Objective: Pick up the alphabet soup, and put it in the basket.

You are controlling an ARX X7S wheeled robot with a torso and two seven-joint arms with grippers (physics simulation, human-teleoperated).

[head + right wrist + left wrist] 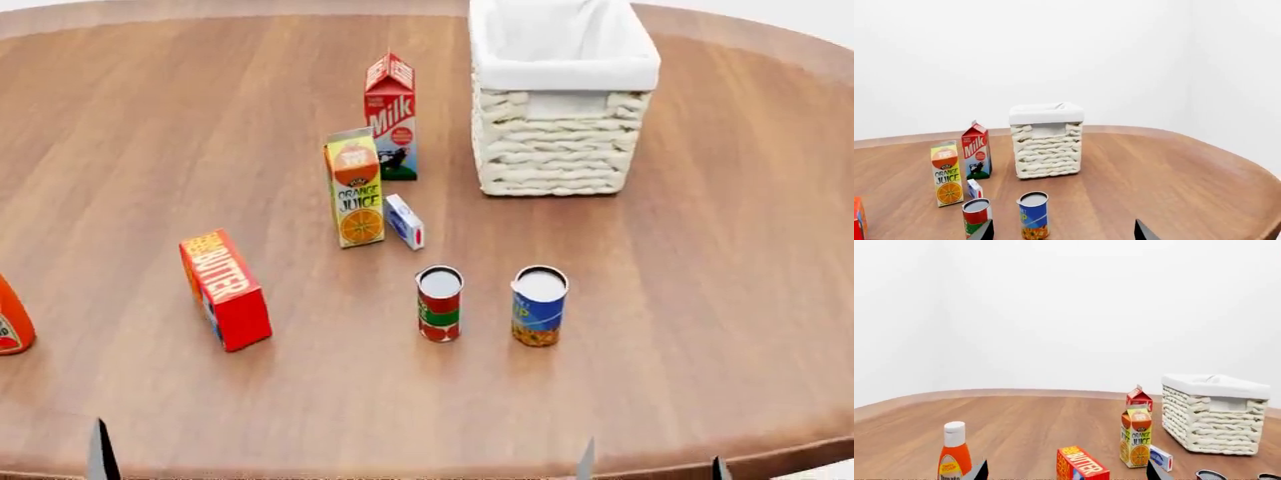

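On the table [694, 330], from the left, stand an orange sauce bottle [8, 322], a butter box [224, 290], an orange juice carton [355, 187] with a milk carton [391, 115] behind it, and a small blue-and-white box [404, 221] just beside the juice. Next come two upright cans side by side but apart: a red-and-green can [438, 303], then the alphabet soup [539, 305] in blue and yellow, near the front and right of centre. The basket [554, 150] sits farther back, well apart from the soup.

The left gripper [1066, 475] and right gripper [1062, 232] both hang at the near edge with jaws apart, holding nothing.

The soup looks like a rigid metal tin, probably fairly heavy for its size, with a smooth, likely slippery label. I'd clamp the round wall at mid-height, squarely across its width, keeping clear of the red can.
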